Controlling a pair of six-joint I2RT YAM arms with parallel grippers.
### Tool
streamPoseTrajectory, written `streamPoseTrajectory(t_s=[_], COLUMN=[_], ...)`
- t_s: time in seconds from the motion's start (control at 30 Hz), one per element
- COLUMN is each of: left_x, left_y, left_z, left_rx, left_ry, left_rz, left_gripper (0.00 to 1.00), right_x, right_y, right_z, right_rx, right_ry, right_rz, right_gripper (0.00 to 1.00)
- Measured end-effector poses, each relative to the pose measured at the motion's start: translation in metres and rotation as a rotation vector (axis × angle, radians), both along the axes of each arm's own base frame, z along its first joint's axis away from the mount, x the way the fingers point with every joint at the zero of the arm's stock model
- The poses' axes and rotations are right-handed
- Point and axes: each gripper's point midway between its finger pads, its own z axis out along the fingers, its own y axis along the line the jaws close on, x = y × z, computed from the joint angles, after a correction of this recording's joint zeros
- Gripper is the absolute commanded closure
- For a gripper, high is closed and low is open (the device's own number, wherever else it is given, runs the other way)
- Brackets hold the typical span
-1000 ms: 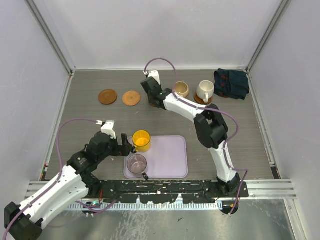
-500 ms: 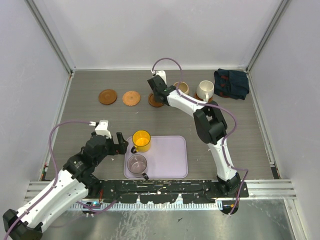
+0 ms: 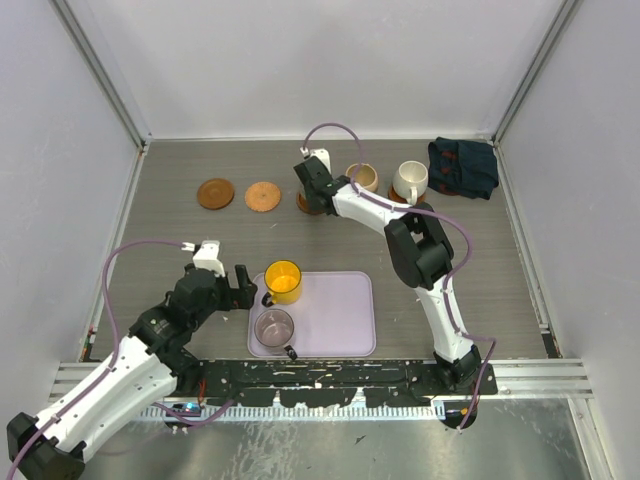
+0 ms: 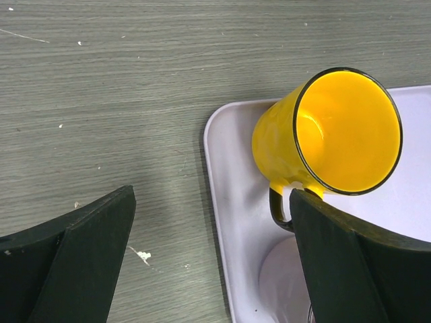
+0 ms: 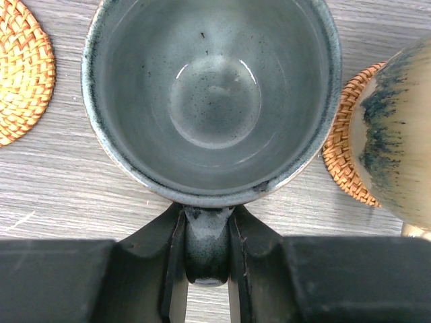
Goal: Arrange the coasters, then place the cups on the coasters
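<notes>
My right gripper is shut on the handle of the grey-green cup, which hangs over a dark coaster at the back middle. What lies under the cup is partly hidden. The tan cup stands on a woven coaster just right of it, and the white cup stands on another. Two bare coasters lie to the left. My left gripper is open beside the yellow cup. The mauve-pink cup stands nearer on the tray.
The lilac tray lies at the front middle with the yellow and mauve-pink cups on its left side. A dark navy cloth is bunched in the back right corner. Grey walls close in the table on three sides.
My right gripper has lowered the grey-green cup over the dark coaster beside the tan cup. The left arm has drawn back slightly to the left.
</notes>
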Motion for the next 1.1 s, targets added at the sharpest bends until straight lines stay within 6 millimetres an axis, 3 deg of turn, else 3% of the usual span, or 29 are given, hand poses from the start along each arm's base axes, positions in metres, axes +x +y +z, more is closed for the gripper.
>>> streamPoseTrajectory(t_s=[1.1], left_x=[-0.0009], left_y=[-0.0011], left_z=[-0.0062], left_rx=[0.013], left_ry=[0.026], left_rz=[-0.006], left_gripper=[0.02], right_x=[-0.0087], right_y=[0.0089], right_z=[-0.0050], right_rx=[0.020], right_ry=[0.014], right_rz=[-0.004], right_gripper=[0.99])
